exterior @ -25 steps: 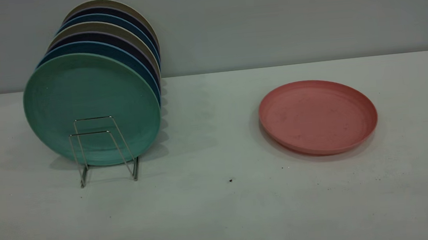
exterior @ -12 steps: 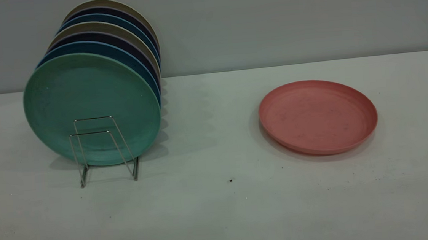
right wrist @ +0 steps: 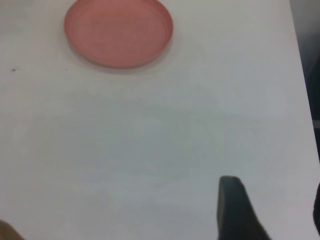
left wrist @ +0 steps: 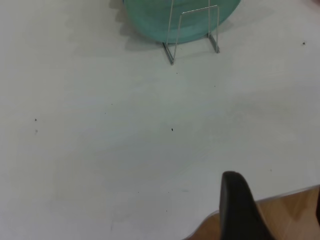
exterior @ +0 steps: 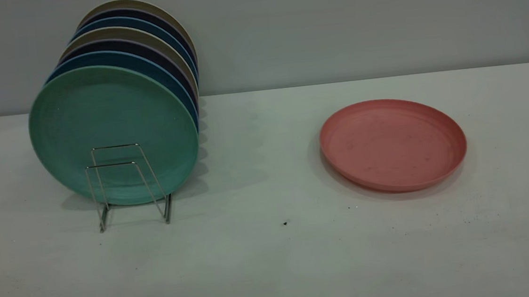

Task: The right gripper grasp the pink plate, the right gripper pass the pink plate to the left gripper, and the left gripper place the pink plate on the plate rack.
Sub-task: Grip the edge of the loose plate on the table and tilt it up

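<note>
The pink plate (exterior: pixel 392 144) lies flat on the white table at the right; it also shows in the right wrist view (right wrist: pixel 119 32), far from my right gripper (right wrist: pixel 272 210). That gripper is open and empty over bare table near the table's front. The plate rack (exterior: pixel 128 185) stands at the left with its two front wire loops free; it also shows in the left wrist view (left wrist: pixel 192 32). My left gripper (left wrist: pixel 275 210) is open and empty above the table's front edge, well short of the rack. Neither gripper shows in the exterior view.
A teal-green plate (exterior: pixel 112 134) stands upright in the rack, with several dark blue and beige plates (exterior: pixel 143 44) behind it. The white table (exterior: pixel 273 261) reaches the grey wall at the back. A wooden floor (left wrist: pixel 295 210) shows beyond the table edge.
</note>
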Robot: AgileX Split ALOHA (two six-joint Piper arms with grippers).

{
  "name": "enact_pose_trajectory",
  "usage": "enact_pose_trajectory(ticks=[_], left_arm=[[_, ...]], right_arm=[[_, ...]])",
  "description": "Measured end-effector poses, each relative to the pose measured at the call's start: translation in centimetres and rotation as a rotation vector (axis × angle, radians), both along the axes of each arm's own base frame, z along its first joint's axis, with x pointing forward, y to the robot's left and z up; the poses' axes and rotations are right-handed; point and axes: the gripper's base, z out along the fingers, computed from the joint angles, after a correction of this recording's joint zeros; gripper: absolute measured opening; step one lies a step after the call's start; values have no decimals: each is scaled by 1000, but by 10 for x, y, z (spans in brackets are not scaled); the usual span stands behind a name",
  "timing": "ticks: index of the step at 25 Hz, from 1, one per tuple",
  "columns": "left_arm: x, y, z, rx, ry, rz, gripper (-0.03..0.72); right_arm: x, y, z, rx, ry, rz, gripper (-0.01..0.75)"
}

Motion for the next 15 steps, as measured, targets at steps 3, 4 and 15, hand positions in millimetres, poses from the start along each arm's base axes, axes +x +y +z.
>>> enact_pose_trajectory(ticks=[3, 4, 15], left_arm=[[0, 0, 0, 0, 0, 0, 404], [0, 0, 0, 0, 0, 0, 404], [0, 0, 0, -2, 0, -1, 404]], right_arm=[[0, 0, 0, 0, 0, 0, 388], [0, 0, 0, 0, 0, 0, 388], [0, 1, 0, 8, 0, 8, 388]])
